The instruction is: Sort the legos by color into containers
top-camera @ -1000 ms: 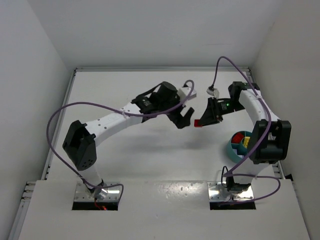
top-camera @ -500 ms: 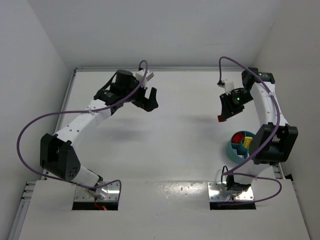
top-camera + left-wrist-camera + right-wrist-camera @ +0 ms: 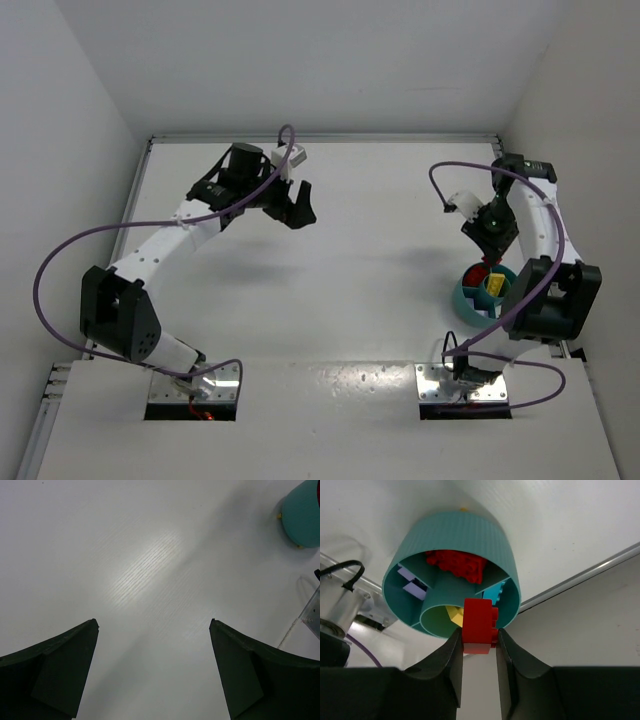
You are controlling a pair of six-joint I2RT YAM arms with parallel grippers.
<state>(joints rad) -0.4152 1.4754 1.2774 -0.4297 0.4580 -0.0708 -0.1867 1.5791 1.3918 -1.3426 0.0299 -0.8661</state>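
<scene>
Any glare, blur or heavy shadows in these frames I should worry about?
Left wrist: a glare streak on the table, fingers nearly black, edges crisp. Right wrist: red brick and teal dish are sharp, with no glare. Top external: even light, with only soft shadows on the table.

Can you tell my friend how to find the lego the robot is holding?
Find the round teal dish by the right edge of the table. Over it hangs the robot's right hand, pinching one red lego between its black fingers. The other red legos lie piled inside a dish compartment; this one is held in the air.
</scene>
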